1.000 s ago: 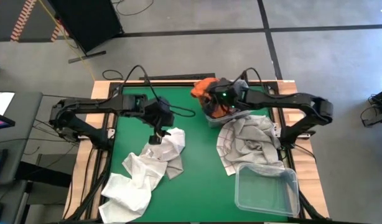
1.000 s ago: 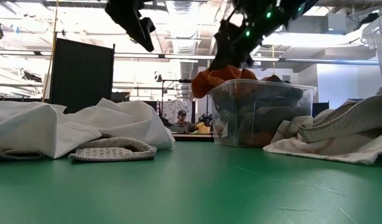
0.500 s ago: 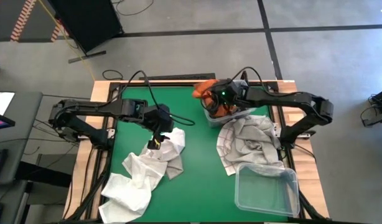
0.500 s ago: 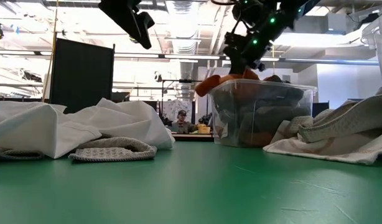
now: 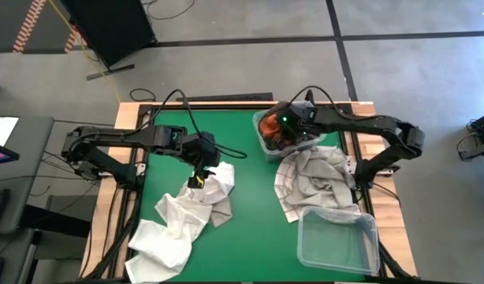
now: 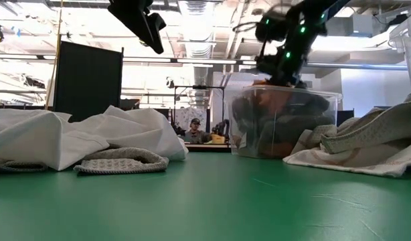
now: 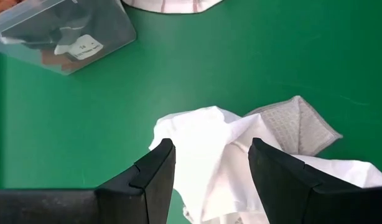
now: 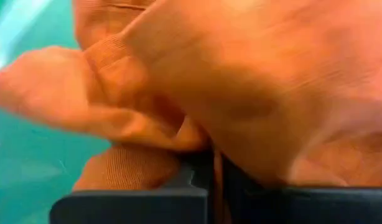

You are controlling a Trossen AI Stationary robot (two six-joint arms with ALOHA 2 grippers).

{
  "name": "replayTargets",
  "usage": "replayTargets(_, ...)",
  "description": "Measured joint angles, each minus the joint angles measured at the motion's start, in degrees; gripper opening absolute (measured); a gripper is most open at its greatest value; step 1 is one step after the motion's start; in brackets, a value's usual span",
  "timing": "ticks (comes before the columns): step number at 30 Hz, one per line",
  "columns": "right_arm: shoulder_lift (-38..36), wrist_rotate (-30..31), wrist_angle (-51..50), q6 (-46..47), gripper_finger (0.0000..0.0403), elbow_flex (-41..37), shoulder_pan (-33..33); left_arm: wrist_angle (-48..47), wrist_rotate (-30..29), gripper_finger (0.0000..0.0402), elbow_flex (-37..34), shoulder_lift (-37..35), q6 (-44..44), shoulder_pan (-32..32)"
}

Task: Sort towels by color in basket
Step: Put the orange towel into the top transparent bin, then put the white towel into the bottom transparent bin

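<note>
My right pincer [image 8: 209, 168] pinches the rust-orange towel [image 8: 241, 68], ribbed and bunched in soft folds above my fingers; my left pincer [image 7: 206, 168] hangs spread.

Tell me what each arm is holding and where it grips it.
Right gripper: a fold of the rust orange towel, pinched over the bin. Left gripper: nothing.

A clear bin [image 6: 282, 124] of dark and orange cloth stands between white towels [image 6: 85, 140] and grey ones [image 6: 366, 147].
</note>
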Motion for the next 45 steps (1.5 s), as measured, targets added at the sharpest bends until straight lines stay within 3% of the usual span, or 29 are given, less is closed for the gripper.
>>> replayTargets(11,11.25,-9.95,4.48,1.66,0.0035,-0.14,-5.55,-0.73,0.0,0.0194,0.0,0.0,-0.34,0.0)
replayTargets(19,13.34,-11.77,4.67,1.62,0.0036,-0.15,-5.5,-3.22,0.0,0.0194,0.0,0.0,-1.29,0.0)
replayTargets(27,6.76,-11.76,3.34,-0.56,0.0071,-0.57,-3.45,-6.25,0.0,0.0194,0.0,0.0,-2.49,0.0)
replayTargets(40,-7.08,-11.81,2.24,-1.84,0.0207,-0.58,-0.66,-9.57,-2.4,0.0194,0.0,0.0,-2.76,-2.51)
replayTargets(45,-12.46,-11.65,2.5,-1.84,0.0238,-0.55,-0.7,-12.17,-3.12,0.0194,0.0,0.0,-4.29,-4.34)
